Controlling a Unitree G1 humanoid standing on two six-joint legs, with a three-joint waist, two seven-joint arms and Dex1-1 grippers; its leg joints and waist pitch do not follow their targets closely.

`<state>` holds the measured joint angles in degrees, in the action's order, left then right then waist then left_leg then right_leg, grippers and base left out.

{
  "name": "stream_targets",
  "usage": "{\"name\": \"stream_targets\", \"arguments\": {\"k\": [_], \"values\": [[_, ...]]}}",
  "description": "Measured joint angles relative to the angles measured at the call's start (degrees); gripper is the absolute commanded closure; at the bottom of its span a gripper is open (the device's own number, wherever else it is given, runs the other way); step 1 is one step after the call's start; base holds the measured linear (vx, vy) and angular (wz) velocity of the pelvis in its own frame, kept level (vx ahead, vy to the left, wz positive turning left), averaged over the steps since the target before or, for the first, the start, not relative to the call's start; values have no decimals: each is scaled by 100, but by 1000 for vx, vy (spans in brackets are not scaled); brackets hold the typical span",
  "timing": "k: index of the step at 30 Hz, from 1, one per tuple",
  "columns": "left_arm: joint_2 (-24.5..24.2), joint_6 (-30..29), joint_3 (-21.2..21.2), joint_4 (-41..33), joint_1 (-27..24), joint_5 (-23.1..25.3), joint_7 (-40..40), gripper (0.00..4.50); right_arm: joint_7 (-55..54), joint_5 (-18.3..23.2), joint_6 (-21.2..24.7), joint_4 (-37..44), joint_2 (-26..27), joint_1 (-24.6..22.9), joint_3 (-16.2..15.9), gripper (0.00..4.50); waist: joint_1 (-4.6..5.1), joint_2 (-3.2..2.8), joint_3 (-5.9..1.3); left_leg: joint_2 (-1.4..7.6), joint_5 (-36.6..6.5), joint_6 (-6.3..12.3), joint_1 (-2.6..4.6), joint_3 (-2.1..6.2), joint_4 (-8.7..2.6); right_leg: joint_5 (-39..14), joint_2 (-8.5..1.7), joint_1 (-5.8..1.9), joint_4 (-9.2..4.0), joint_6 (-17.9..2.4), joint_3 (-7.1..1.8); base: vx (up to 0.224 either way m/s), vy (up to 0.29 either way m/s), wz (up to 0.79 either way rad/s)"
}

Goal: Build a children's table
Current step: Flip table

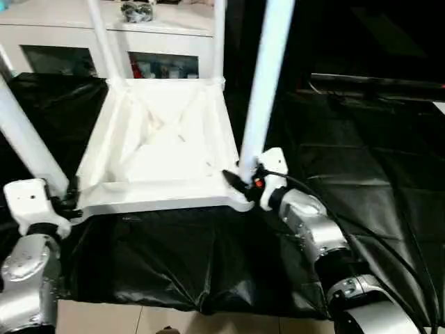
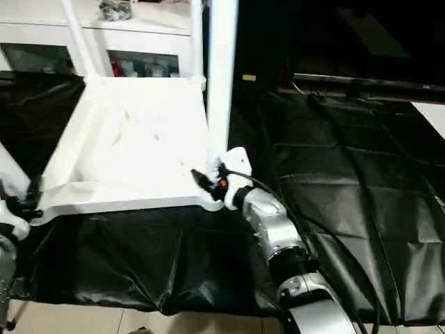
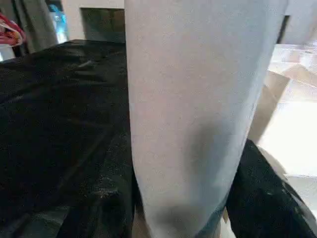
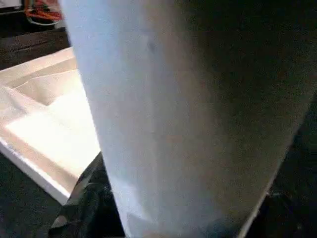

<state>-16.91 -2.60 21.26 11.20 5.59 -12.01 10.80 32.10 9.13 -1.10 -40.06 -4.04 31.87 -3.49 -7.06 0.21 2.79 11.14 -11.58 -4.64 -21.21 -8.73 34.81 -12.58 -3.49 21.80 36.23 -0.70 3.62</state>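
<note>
- The children's table [image 1: 160,149] lies upside down on the big black-covered table [image 1: 361,181], its ribbed underside facing up, and sits toward the robot's left of centre, just in front of the white glass-door cabinet [image 1: 160,52].
- All four legs stand upright in the corner sockets: the near right leg [image 1: 264,83], the near left leg [image 1: 28,139], the far left leg [image 1: 103,42] and the far right leg [image 1: 219,38]. So the fitting of legs looks done, or nearly so (whether each is pushed fully home I cannot judge from here, since the socket joints are hidden or washed out).
- The right gripper [image 1: 243,179] is at the base of the near right leg, its black fingers on either side of the tube at about half their spread; the right wrist view has the leg pressed close against the camera, so I read it as clasping that leg.
- The left gripper [image 1: 66,198] is at the foot of the near left leg, likewise about halfway closed, with the tube right up against its wrist camera; it too appears to grip its leg.
- What is left, as I judge it: seating these two near legs firmly, then turning the table over onto its feet.
</note>
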Motion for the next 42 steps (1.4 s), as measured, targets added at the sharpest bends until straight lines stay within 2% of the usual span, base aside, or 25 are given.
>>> {"name": "stream_targets", "arguments": {"k": [4,9,11,18,22,23,27,32,33,37,40,42], "values": [[192,-84,-310,-362,-159,27,98,242,-103,59,205,570,-177,-400,203,255,-109,-5,3,0,1,1,0,-13,-2,-2,-7,-2,-4,4,-2,0,0,0],[372,-81,-608,-610,-287,64,152,242,-307,131,401,1199,-307,-852,389,255,-121,-6,3,0,2,3,0,-18,-16,-7,-6,3,-8,11,-2,0,0,0],[482,-62,-803,-730,-334,146,218,242,-467,152,560,1687,-361,-1204,531,255,-152,-6,3,0,21,20,-2,-28,-30,-16,-12,0,-12,25,-3,0,0,0],[639,-67,-1214,-756,-227,306,309,243,-925,165,1180,2934,-426,-2017,822,255,-89,-15,7,0,22,22,6,-56,-39,-21,-21,3,-13,40,-15,0,0,0],[679,-113,-1285,-693,-121,353,314,243,-1085,144,1301,3108,-457,-2082,859,255,43,-28,13,0,22,22,6,-59,-40,-18,-20,8,-13,44,-19,0,0,0],[689,-130,-1292,-692,-100,385,313,243,-1110,125,1300,3112,-458,-2080,863,199,73,-30,15,0,22,22,5,-59,-42,-18,-20,8,-13,44,-19,0,0,0],[703,-254,-1295,-684,-29,411,274,243,-1042,244,1370,3118,-438,-2028,897,166,128,-41,19,0,22,22,4,-61,-44,-19,-18,10,-15,44,-21,0,0,0],[778,-402,-1242,-810,-49,344,257,243,-807,428,1556,3261,-561,-2030,924,111,129,-48,24,0,22,24,-3,-73,-44,-20,-19,16,-22,45,-28,0,0,0],[786,-426,-1240,-827,-54,339,256,243,-782,451,1557,3288,-583,-2030,929,111,129,-48,24,0,23,24,-3,-74,-44,-20,-19,17,-22,45,-29,0,0,0],[904,-522,-1221,-1014,-154,324,241,243,-463,752,1498,3525,-704,-2031,1096,79,131,-49,24,0,23,27,-2,-82,-44,-20,-19,18,-30,45,-38,0,0,0],[962,-566,-1224,-1097,-202,307,240,243,-123,1059,1403,3686,-869,-2045,1239,70,130,-56,22,0,27,35,-3,-89,-44,-21,-19,18,-37,46,-42,0,0,0],[1005,-582,-1224,-1142,-240,285,240,243,169,1477,1447,3855,-963,-2068,1454,70,125,-69,17,-1,25,43,-3,-94,-43,-21,-20,17,-44,47,-48,0,0,0]]}}
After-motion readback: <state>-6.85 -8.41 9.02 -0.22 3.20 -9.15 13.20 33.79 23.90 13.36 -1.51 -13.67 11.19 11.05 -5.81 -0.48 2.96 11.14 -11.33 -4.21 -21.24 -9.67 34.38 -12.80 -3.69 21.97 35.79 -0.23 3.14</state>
